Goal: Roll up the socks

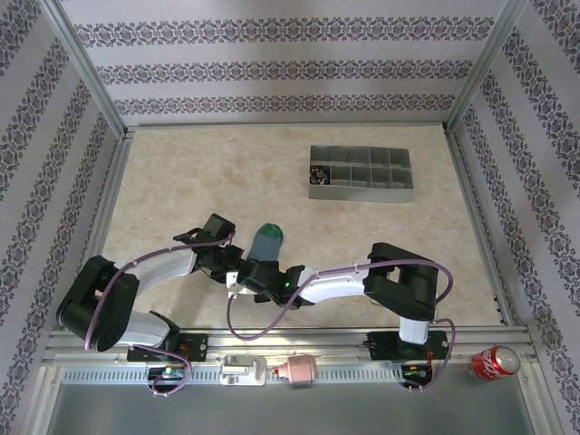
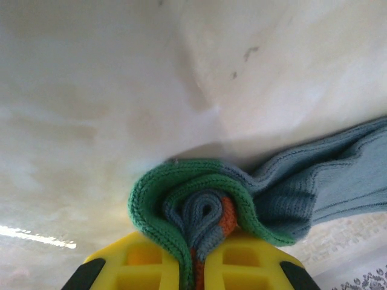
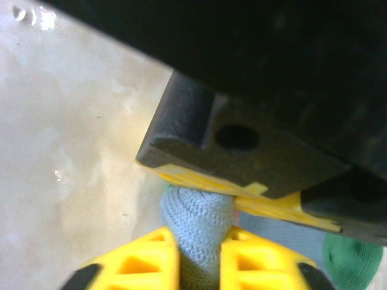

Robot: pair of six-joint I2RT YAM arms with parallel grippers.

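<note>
The blue-teal sock (image 1: 265, 243) lies on the table between my two arms, its green toe end pointing away. In the left wrist view its rolled end (image 2: 208, 211) shows green, blue and orange layers coiled together, and my left gripper (image 2: 199, 266) is shut on it. My right gripper (image 3: 201, 257) is shut on a blue bunch of the same sock (image 3: 196, 220), pressed right against the left gripper's black and yellow body (image 3: 242, 163). In the top view the grippers meet at the sock's near end (image 1: 254, 272). The black striped sock is out of view.
A grey compartment tray (image 1: 361, 172) stands at the back right, something dark in its left cell. A red can (image 1: 492, 362) lies at the near right rail, and a pinkish bottle (image 1: 299, 369) on the front rail. Patterned walls enclose the table.
</note>
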